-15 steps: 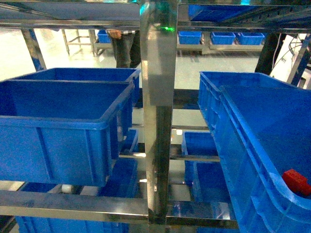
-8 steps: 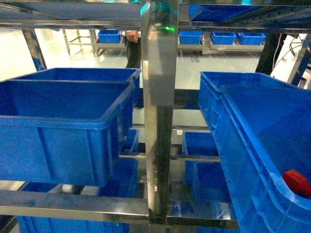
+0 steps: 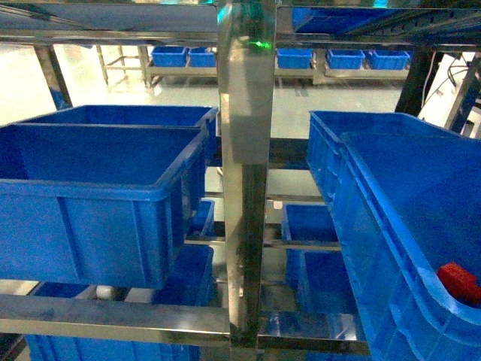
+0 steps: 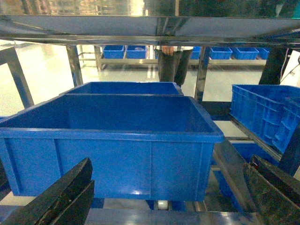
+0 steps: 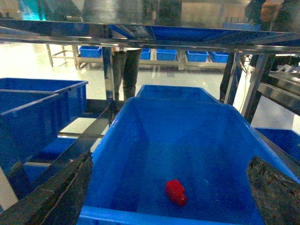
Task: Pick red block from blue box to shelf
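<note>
Red block (image 5: 176, 192) lies on floor of blue box (image 5: 140, 140) on shelf (image 3: 244, 150), near front wall, long axis slanting front-right. Right claw (image 5: 171, 197) spread wide, empty, hovering before box. Left claw (image 4: 168, 201) wide, empty.

The left gripper (image 4: 164, 197) has its two dark fingers (image 4: 61, 199) spread wide at the bottom corners of the left wrist view, with nothing between them. The right gripper (image 5: 164, 197) is also spread wide, one finger (image 5: 61, 197) at each bottom corner, holding nothing. In the head view no arm is visible.
</note>
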Controlling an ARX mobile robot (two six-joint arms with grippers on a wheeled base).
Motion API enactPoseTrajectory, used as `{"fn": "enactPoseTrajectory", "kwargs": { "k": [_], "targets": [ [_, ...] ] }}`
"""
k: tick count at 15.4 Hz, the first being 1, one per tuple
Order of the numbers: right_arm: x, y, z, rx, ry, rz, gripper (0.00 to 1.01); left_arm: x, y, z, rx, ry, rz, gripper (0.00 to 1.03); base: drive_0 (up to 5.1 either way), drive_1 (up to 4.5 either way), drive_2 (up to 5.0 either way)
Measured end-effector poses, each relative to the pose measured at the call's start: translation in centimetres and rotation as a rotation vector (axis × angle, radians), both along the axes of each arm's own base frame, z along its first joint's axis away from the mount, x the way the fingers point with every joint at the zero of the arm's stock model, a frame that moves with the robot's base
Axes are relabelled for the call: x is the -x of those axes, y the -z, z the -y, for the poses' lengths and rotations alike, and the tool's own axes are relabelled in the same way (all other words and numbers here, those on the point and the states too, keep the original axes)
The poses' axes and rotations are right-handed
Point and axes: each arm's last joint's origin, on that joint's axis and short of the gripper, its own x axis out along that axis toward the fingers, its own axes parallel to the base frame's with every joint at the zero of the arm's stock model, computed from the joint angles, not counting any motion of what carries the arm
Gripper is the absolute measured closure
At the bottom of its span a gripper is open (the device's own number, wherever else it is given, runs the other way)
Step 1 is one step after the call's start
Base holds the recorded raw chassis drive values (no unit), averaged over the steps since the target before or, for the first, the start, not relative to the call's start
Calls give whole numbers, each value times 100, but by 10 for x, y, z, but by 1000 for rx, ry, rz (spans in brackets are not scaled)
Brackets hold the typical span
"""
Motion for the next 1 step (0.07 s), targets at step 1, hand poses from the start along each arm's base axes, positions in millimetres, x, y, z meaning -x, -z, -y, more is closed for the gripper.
{"fn": "enactPoseTrajectory", "kwargs": {
  "k": [1],
  "targets": [
    [0, 0, 0, 0, 0, 0, 3, 0, 0, 0, 0, 0, 0, 5, 0, 0, 0]
  ]
}}
